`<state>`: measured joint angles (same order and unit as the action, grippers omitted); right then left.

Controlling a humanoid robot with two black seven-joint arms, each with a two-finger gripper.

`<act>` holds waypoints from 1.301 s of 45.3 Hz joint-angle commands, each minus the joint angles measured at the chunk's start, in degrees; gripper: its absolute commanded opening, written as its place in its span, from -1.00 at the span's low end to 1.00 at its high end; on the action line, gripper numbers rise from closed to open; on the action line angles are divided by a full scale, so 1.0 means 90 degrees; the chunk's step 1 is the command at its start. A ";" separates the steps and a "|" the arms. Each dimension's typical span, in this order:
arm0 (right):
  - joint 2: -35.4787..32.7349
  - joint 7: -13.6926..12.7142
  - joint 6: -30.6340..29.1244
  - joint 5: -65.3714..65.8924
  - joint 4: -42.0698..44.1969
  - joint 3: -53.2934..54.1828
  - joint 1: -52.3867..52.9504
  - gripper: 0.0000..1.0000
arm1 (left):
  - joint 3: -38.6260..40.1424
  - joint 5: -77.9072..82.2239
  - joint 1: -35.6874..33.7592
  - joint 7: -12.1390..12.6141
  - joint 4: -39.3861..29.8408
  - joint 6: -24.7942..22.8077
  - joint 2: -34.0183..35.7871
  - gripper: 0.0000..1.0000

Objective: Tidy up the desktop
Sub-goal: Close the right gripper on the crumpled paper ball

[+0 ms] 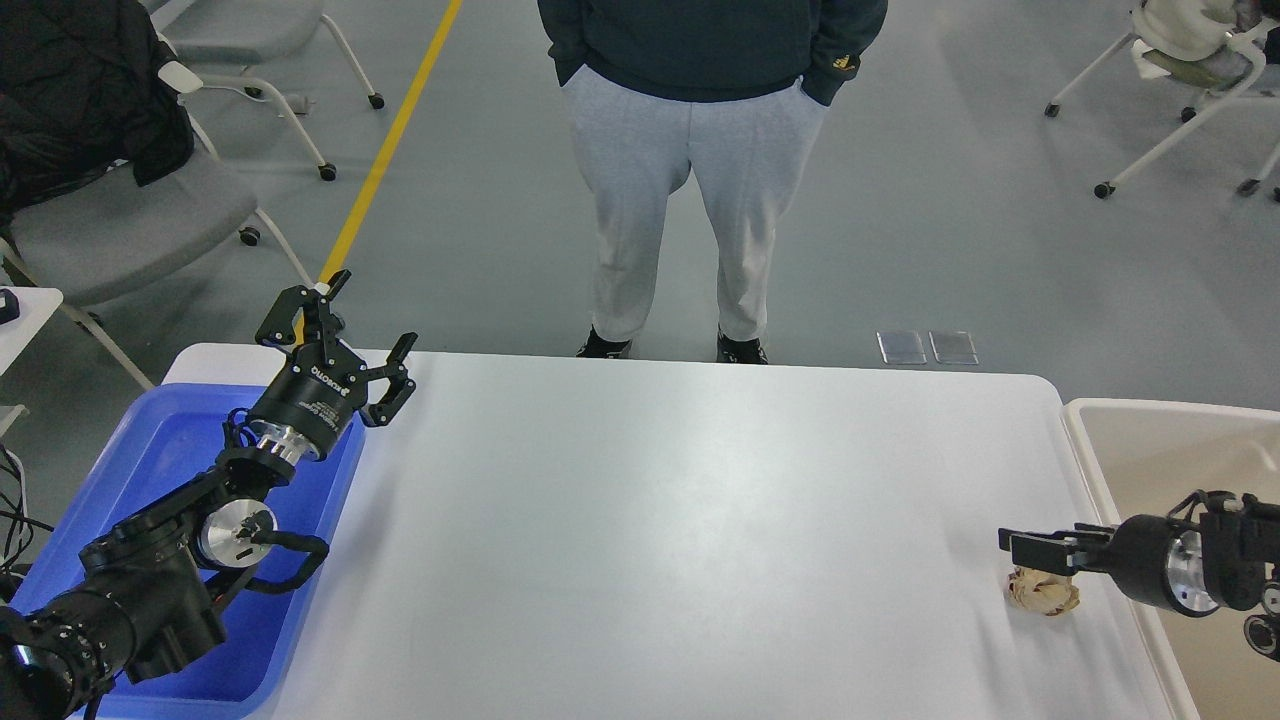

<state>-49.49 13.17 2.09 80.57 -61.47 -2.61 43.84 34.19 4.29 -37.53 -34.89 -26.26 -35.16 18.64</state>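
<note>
Just under the right gripper [1010, 545], near the table's [680, 520] right edge, lies a crumpled wad [1043, 591], the only loose thing on the white top. That gripper reaches in slanting down from the right, seen side-on and dark, so I cannot tell whether its jaws stand apart or together; the wad rests on the table below them and does not look held. Behind those jaws, off the table edge, stands a beige bin [1100, 440], likely where the wad belongs, which would explain the approach from that side. Far across the table, the left gripper [355, 335] hangs raised over the far corner of a blue tray [150, 450], jaws spread wide and holding nothing, apparently parked out of the way.
</note>
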 commanded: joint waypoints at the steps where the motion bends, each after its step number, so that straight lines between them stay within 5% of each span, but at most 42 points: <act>1: 0.0352 0.0031 0.0227 -0.0046 0.0482 -0.0237 -0.0057 1.00 | 0.0000 -0.0008 0.0000 0.0000 -0.0003 0.0000 0.0000 1.00; 38: 0.1231 0.0705 0.0354 -0.0426 0.1957 -0.0325 -0.0604 1.00 | 0.0000 -0.0008 0.0000 0.0000 -0.0003 0.0000 0.0000 1.00; 48: 0.1329 0.0793 0.0364 -0.0778 0.2250 -0.0325 -0.0653 0.79 | 0.0000 0.0002 0.0000 0.0000 -0.0003 0.0000 0.0000 1.00; 55: 0.1310 0.0881 0.0334 -0.0778 0.2279 -0.0705 -0.0653 -0.89 | 0.0000 0.0002 0.0000 0.0000 -0.0003 0.0000 0.0000 1.00; 59: 0.1300 0.0881 0.0364 -0.0788 0.2289 -0.0783 -0.0653 -1.00 | 0.0000 0.0002 0.0000 0.0000 -0.0003 0.0000 0.0000 1.00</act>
<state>-38.03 20.26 5.20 74.41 -42.07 -6.98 38.16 34.19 4.30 -37.53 -34.89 -26.26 -35.16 18.63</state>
